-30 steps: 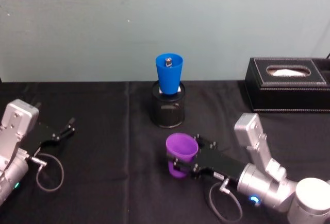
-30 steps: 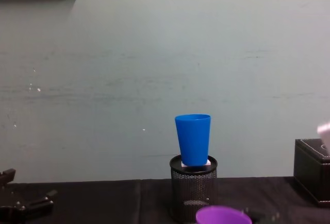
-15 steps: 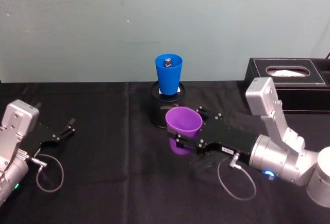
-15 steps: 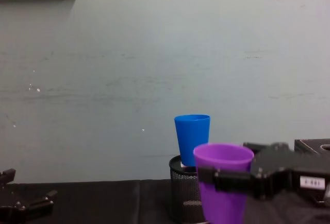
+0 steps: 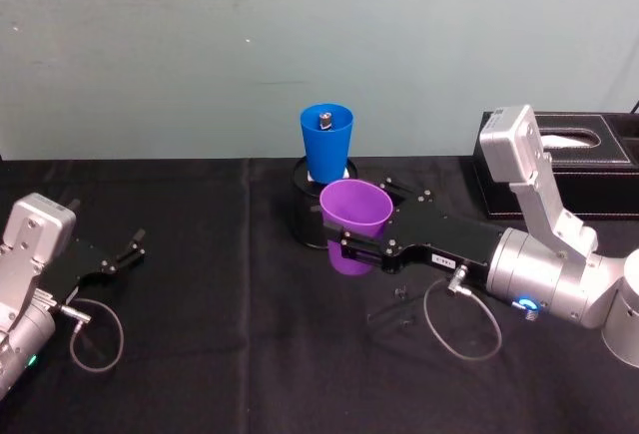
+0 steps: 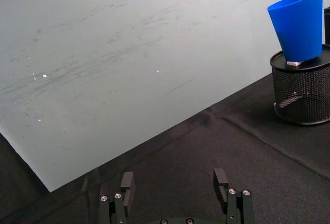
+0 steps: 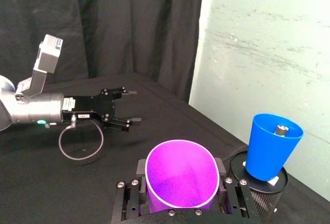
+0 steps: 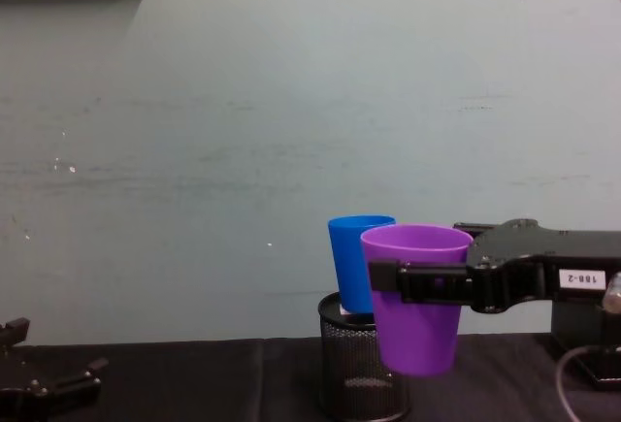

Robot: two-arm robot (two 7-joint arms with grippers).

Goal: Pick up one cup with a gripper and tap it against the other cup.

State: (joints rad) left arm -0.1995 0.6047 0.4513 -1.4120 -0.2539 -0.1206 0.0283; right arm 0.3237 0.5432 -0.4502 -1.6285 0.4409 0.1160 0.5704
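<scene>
The purple cup point(image 5: 357, 210) hangs upright above the table, with my right gripper point(image 5: 351, 226) shut on its sides. The same cup point(image 8: 417, 296) and right gripper point(image 8: 408, 281) show in the chest view, and the cup point(image 7: 180, 177) again in the right wrist view. The blue cup point(image 5: 326, 145) stands on a black mesh pen holder point(image 5: 305, 224) just behind it. From the chest, the purple cup overlaps the blue cup point(image 8: 354, 262); whether they touch I cannot tell. My left gripper point(image 5: 130, 251) rests open at the table's left, and the left gripper point(image 6: 175, 183) holds nothing.
A black tissue box point(image 5: 599, 170) sits at the back right, behind my right arm. The mesh pen holder point(image 8: 354, 383) stands mid-table near the pale wall. A grey cable loop point(image 5: 464, 324) hangs under my right wrist. Black cloth covers the table.
My right gripper has lifted the purple cup off the table and carried it up and back toward the blue cup. The left arm has not moved.
</scene>
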